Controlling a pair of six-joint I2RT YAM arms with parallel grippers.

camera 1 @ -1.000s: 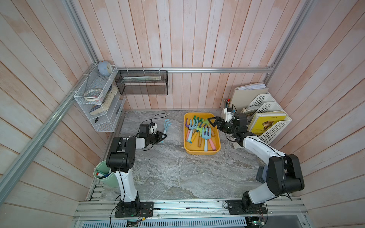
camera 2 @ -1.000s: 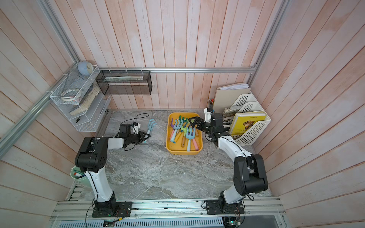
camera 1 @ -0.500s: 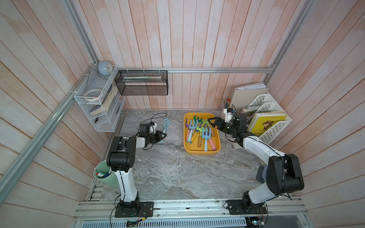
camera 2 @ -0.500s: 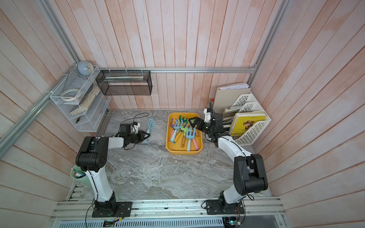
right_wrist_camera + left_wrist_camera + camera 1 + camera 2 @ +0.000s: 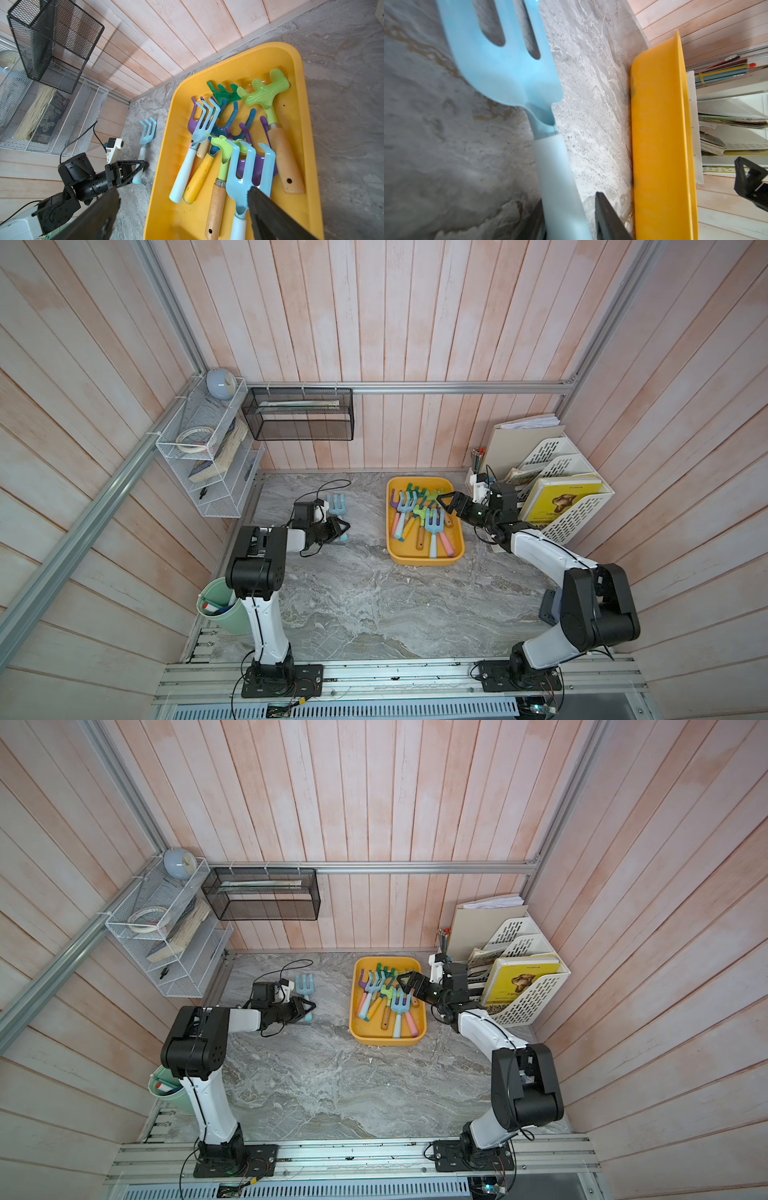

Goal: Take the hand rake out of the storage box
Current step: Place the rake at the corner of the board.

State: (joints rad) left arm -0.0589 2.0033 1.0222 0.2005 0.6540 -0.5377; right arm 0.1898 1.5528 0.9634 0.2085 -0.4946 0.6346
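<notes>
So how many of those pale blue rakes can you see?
3. One rake lies on the table by the left claw; two in the yellow tray: one on the pile's left, one nearest the right claw. Others may be buried.

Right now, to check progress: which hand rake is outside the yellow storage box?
The light blue rake on the table at the left gripper; all the others lie inside the storage box.

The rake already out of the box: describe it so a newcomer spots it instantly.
On the grey marble table, look to the robot's left of the yellow box. A pale blue three-pronged rake lies flat there, its handle inside the left claw. It is the only rake outside the box.
</notes>
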